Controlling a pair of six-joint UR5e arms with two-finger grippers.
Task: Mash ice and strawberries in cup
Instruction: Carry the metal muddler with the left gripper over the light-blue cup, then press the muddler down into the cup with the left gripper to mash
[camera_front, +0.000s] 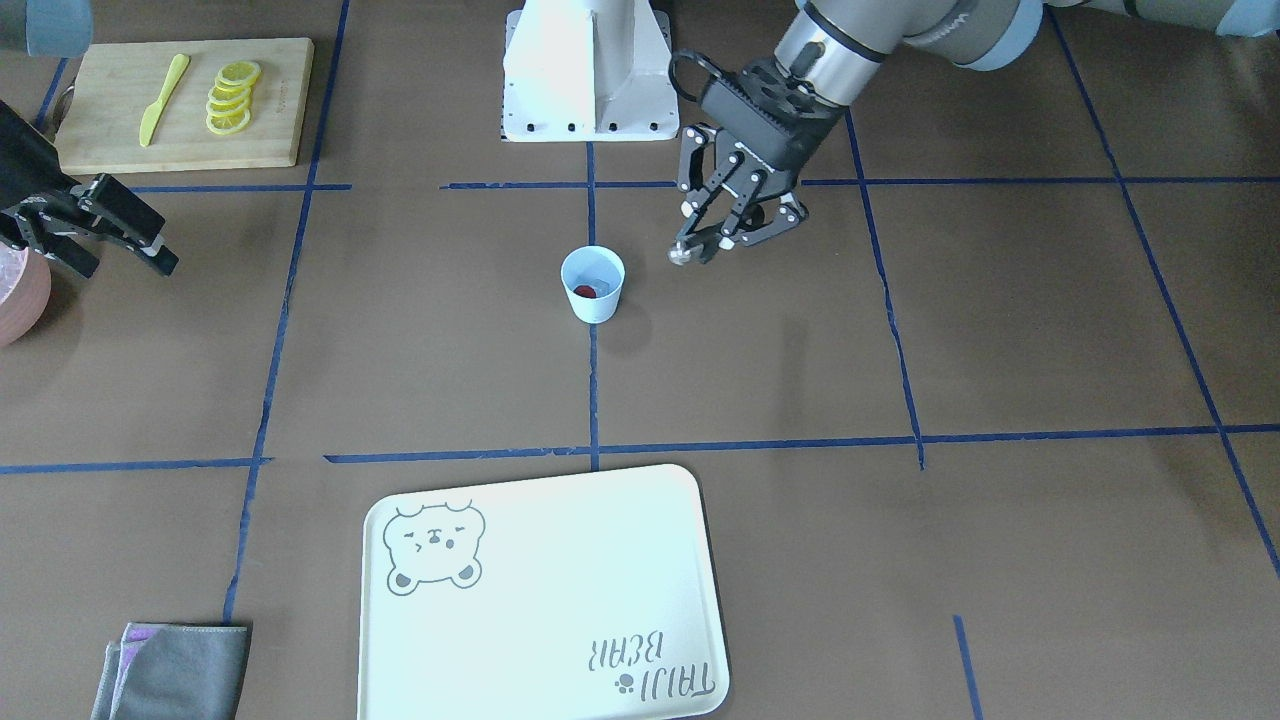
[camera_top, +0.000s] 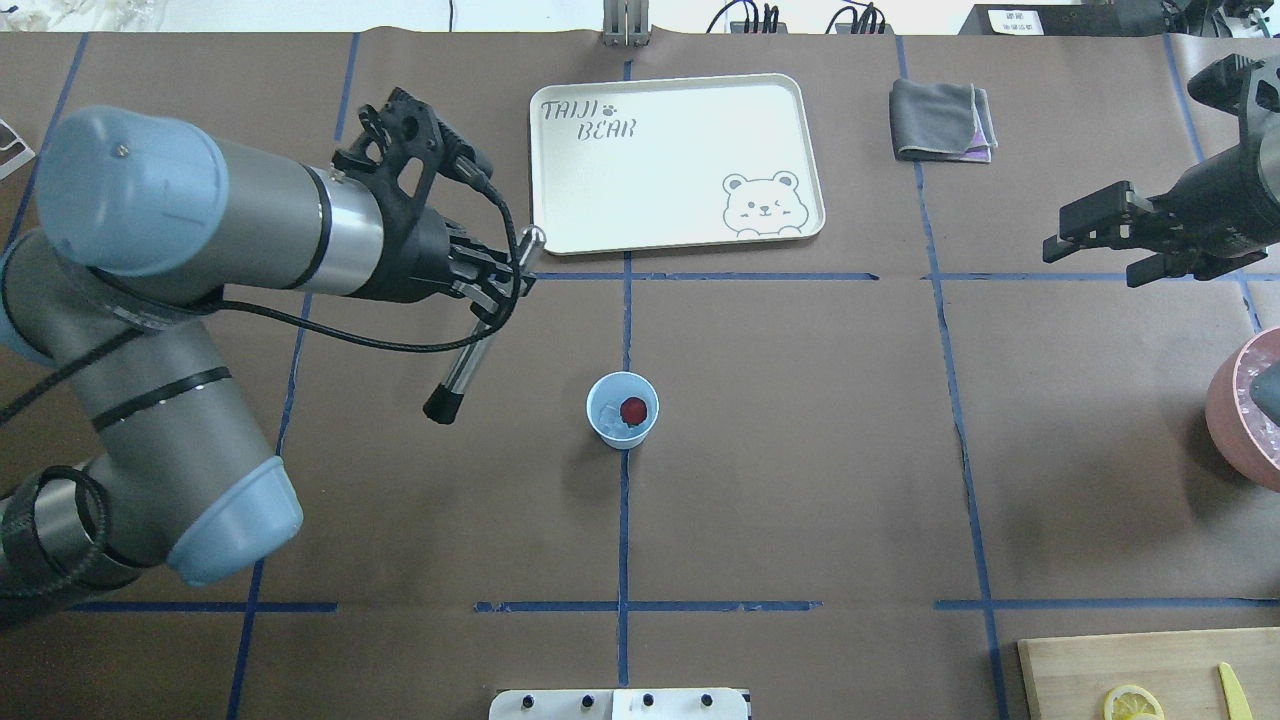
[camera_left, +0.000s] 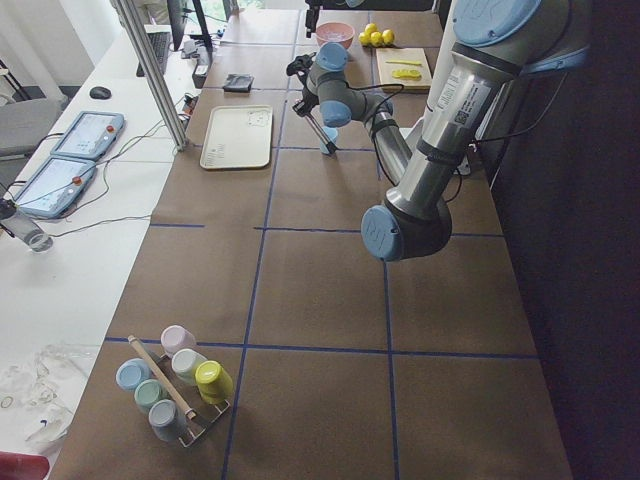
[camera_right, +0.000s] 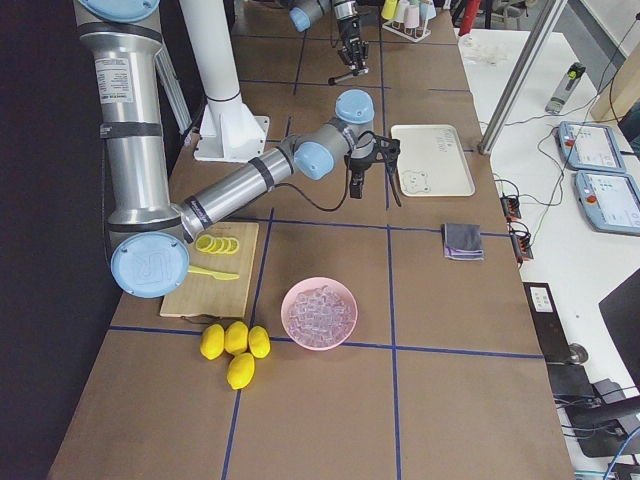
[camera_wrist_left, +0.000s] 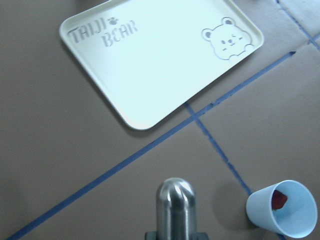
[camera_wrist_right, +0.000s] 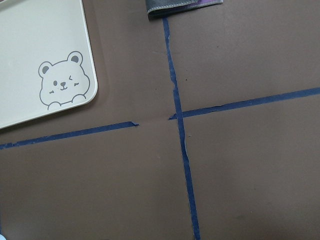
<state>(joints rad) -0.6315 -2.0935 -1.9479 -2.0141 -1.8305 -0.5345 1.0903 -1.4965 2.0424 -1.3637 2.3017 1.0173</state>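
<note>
Between the fingers of the left gripper a steel muddler with a black tip is sitting clamped, slanting beside the cup and apart from it. The light blue cup is standing on a blue tape line, holding the strawberry and ice. Beyond it, a cream tray is showing "TAIJI BEAR" and a bear drawing. The right gripper is hanging spread and empty.

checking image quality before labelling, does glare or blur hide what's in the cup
Front-facing view: the tray is clear of glare, the cup casts a soft shadow but its strawberry shows. Left wrist view: the metal rod near the lens is blurred. Overhead view: evenly lit, ice faintly visible.
</note>
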